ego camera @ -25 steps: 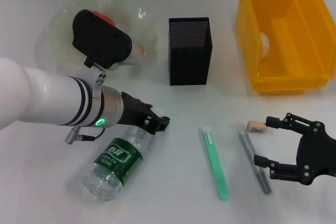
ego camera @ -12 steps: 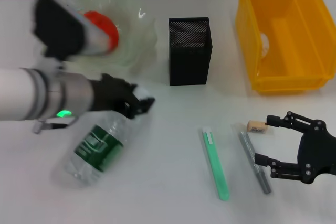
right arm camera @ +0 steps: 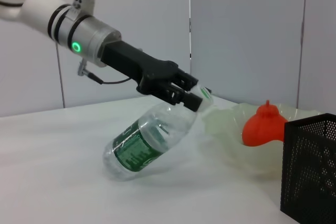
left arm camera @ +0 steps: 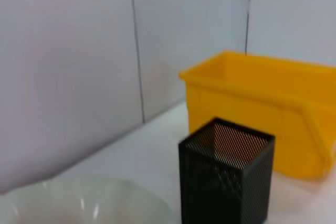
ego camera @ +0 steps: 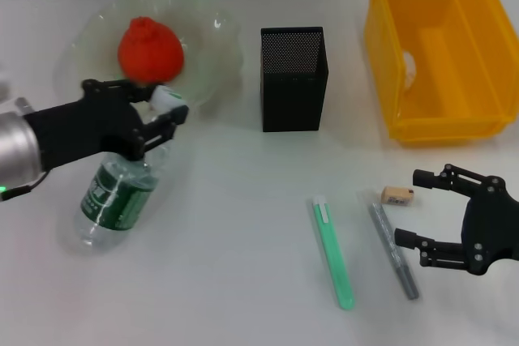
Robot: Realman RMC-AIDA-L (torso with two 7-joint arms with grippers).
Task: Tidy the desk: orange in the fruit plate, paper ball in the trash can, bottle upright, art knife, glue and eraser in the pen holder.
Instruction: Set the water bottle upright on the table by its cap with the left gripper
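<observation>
Right gripper (ego camera: 434, 216): fingers spread, empty, held above the white surface (ego camera: 243, 241). Beside it: grey art knife (ego camera: 394, 250), green glue stick (ego camera: 334, 251), tan block eraser (ego camera: 396, 195). Bottle (ego camera: 120, 188): clear plastic, green label, tilted, base down, white cap (ego camera: 169, 99) clamped by left gripper (ego camera: 154, 108). Black mesh pen holder (ego camera: 293, 79). Ruffled green fruit plate (ego camera: 212, 46): holds orange (ego camera: 150, 49). Yellow trash can (ego camera: 435, 46): holds paper ball (ego camera: 407, 66).

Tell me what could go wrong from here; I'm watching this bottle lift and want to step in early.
The left tool grips the bottle only at its white cap, tilted, base on the table; it may slip or topple. The raised neck is close to the fruit plate holding the orange, so swinging upright could nudge it.
</observation>
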